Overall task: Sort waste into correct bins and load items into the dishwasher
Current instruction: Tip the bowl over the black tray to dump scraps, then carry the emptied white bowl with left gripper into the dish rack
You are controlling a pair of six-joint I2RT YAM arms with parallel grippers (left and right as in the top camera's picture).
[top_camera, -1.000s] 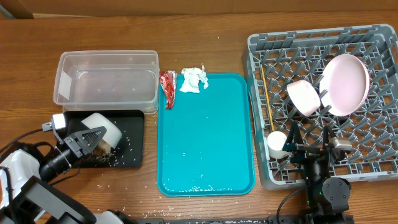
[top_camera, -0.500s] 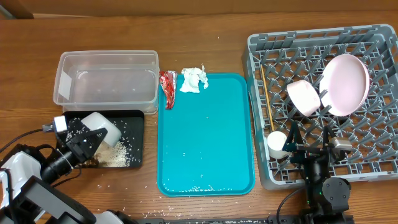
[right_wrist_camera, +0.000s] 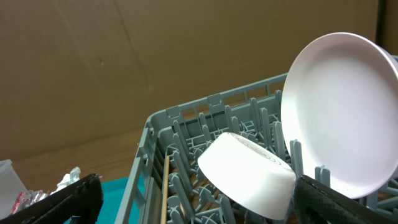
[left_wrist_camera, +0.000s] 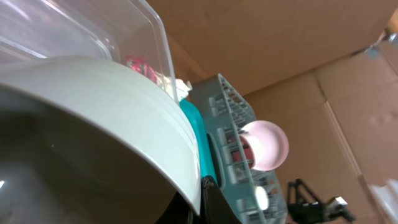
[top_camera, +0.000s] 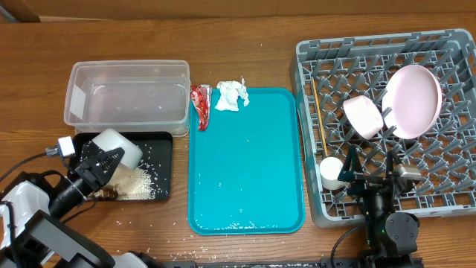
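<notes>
Change: within the last 1 second, rice (top_camera: 141, 183) has spilled from the white bowl (top_camera: 119, 146) into the black tray (top_camera: 162, 140).
Meaning: the bowl looks emptied and is judged ready for the rack (top_camera: 455, 43).
Left gripper (top_camera: 100, 161): clamped on the bowl's rim, with the bowl tilted over the tray's far-left corner.
Right gripper (top_camera: 370, 170): spread wide and empty at the rack's near edge.
</notes>
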